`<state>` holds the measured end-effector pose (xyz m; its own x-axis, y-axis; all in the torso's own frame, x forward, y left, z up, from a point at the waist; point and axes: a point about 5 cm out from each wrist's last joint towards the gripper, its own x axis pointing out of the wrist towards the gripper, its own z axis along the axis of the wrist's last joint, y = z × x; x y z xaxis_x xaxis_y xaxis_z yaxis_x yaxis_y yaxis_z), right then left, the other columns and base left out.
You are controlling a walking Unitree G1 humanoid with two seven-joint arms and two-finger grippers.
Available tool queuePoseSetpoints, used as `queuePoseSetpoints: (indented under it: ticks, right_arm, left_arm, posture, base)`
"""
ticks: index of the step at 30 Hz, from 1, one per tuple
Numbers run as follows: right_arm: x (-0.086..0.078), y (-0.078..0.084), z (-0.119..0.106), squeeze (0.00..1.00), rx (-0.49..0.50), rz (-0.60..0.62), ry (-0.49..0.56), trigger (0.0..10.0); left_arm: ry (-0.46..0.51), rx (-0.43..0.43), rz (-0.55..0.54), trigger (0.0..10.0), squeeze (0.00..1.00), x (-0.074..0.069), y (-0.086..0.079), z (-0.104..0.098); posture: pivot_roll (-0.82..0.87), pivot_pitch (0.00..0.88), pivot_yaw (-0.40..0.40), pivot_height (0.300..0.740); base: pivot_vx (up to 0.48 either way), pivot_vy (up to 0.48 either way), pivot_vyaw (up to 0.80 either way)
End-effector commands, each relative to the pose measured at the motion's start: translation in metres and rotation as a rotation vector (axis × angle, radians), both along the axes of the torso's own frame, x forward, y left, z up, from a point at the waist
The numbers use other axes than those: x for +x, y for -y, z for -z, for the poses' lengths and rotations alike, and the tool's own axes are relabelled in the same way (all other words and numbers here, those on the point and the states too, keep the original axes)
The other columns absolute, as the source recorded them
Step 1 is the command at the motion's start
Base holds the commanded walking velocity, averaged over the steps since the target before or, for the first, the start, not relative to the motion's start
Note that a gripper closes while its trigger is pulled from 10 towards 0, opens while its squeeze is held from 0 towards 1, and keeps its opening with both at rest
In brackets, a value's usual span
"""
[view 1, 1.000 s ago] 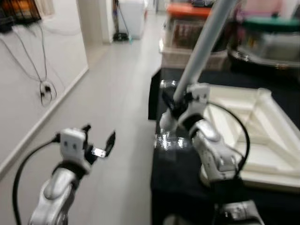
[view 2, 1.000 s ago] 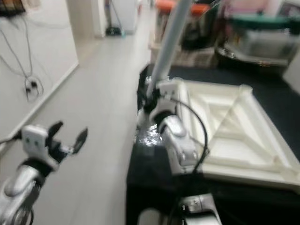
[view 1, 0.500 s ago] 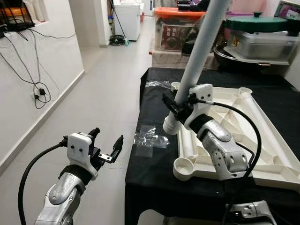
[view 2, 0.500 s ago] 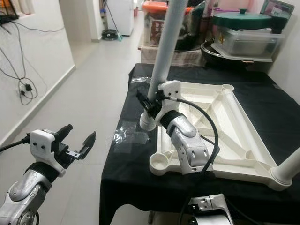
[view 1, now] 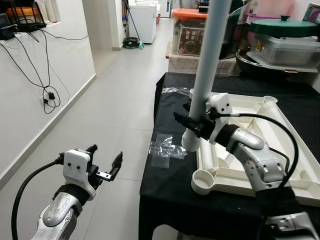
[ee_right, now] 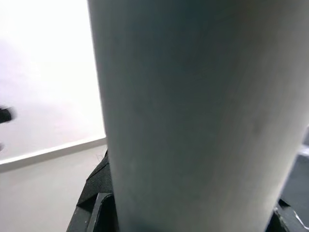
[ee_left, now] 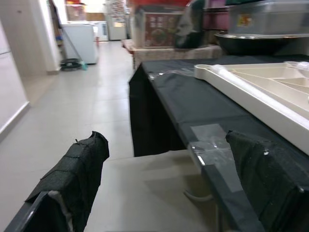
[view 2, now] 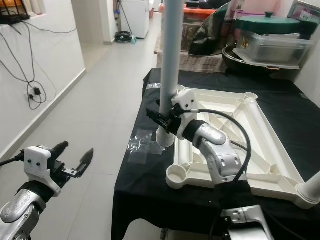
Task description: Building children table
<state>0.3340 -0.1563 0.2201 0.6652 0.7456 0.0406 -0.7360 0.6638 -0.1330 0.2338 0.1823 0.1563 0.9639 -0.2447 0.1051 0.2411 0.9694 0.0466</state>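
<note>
Head stereo downward; wrist cameras close-in.

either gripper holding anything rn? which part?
Right gripper clamps the long grey plastic table leg near its lower end, just above the white end cap. Left gripper is open, holding nothing.

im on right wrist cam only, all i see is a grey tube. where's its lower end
Observer: The leg stands about upright in the right gripper; its lower end hangs above the black cloth, beside the tabletop, not in a socket.
Operator: which socket is closest
Observer: The open corner socket at the tabletop's near-left corner, nearer the robot than the leg's end.
Operator: left arm helping?
Observer: No, the left gripper is open over the floor, left of the table, apart from the leg.
</note>
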Motion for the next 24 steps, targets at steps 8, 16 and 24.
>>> queuePoseSetpoints:
  ticks: [8, 16, 24]
  right_arm:
    - [-0.004, 0.035, -0.007, 0.0, 0.01, -0.154, -0.073, 10.0]
    - [-0.015, 0.048, 0.014, 0.0, -0.096, -0.282, -0.169, 10.0]
    - [-0.021, 0.051, 0.025, 0.0, -0.158, -0.341, -0.213, 10.0]
  left_arm:
    - [-0.025, -0.002, 0.002, 10.0, 0.0, -0.002, -0.001, 0.007]
    - [-0.028, 0.004, -0.004, 10.0, 0.0, -0.002, -0.006, 0.008]
    - [-0.031, 0.002, -0.001, 10.0, 0.0, -0.003, -0.004, 0.01]
  posture:
    - [0.04, 0.0, -0.076, 0.74]
    - [0.05, 0.0, -0.083, 0.74]
    - [0.05, 0.0, -0.086, 0.74]
  base:
    - [0.0, 0.0, 0.0]
    - [0.0, 0.0, 0.0]
    - [0.0, 0.0, 0.0]
